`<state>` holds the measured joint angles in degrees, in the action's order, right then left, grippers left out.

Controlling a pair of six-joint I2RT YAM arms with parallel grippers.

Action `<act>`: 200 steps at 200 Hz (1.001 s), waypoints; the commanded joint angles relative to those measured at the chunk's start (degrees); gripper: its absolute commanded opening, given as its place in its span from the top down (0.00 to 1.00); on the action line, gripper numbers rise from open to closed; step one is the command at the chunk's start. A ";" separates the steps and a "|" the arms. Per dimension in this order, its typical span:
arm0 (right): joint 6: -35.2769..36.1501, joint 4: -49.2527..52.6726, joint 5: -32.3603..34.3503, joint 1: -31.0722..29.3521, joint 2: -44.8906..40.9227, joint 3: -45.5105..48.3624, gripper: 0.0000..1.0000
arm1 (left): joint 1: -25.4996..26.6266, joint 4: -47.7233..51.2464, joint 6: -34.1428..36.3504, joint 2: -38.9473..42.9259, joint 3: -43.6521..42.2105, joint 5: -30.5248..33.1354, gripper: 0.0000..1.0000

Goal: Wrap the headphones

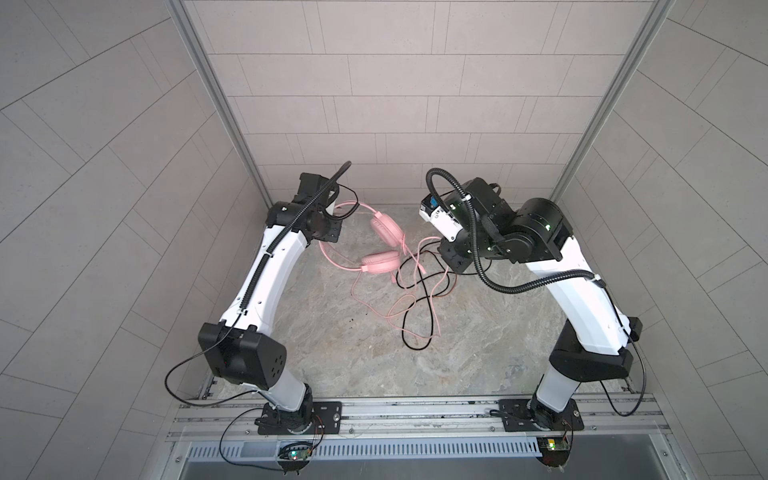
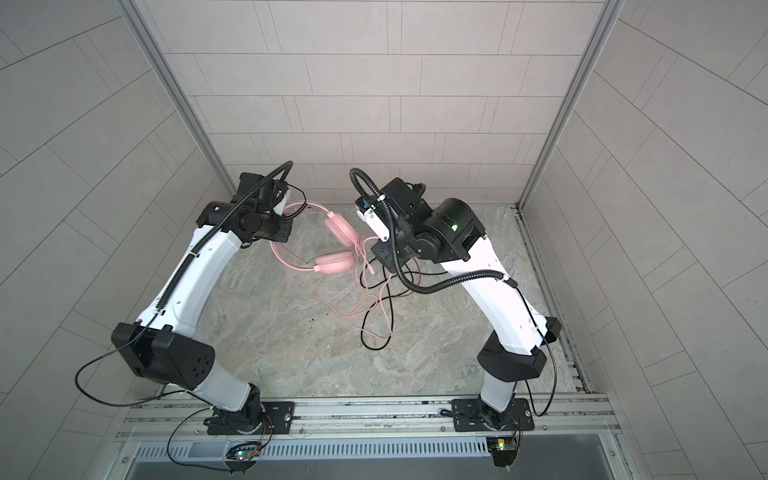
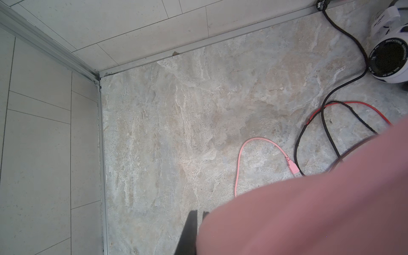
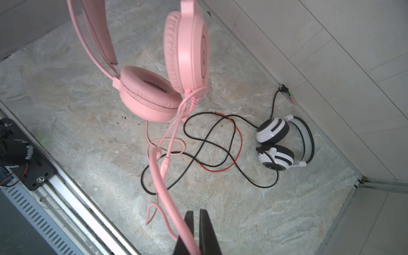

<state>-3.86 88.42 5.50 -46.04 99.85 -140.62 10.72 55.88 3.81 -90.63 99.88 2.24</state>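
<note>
The pink headset (image 4: 152, 97) is held up by its headband in the closed jaws of the left gripper (image 3: 198, 213). One padded cup faces upward and the other stands on edge beside it. The lower cup does not touch the bench (image 4: 276, 209).

Its thin pink cable (image 4: 167, 136) leaves the upright cup. One stretch rises into the closed jaws of the right gripper (image 4: 195, 213), and the rest lies in loose loops crossing the black cable (image 4: 220, 141).

The white-and-black headset (image 4: 278, 143) lies near the back wall with its cups close together and its band arching toward the wall. Its long cable sprawls across the bench, partly red.
</note>
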 commanded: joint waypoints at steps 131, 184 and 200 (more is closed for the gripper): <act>9.30 -5.03 -1.90 -1.27 1.66 -3.78 0.94 | -0.35 -3.16 -1.73 -0.19 1.28 -23.45 1.00; 9.66 -4.75 -2.65 -1.86 1.52 -2.06 0.94 | 0.28 -5.12 -5.35 -2.74 3.06 -35.86 1.00; 9.65 -5.00 -3.74 -1.86 1.53 -2.76 0.94 | 1.09 -5.06 -5.40 -3.36 3.05 -37.50 1.00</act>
<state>4.89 83.79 3.20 -47.90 101.67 -142.52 10.81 53.28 1.02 -93.71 100.18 -26.76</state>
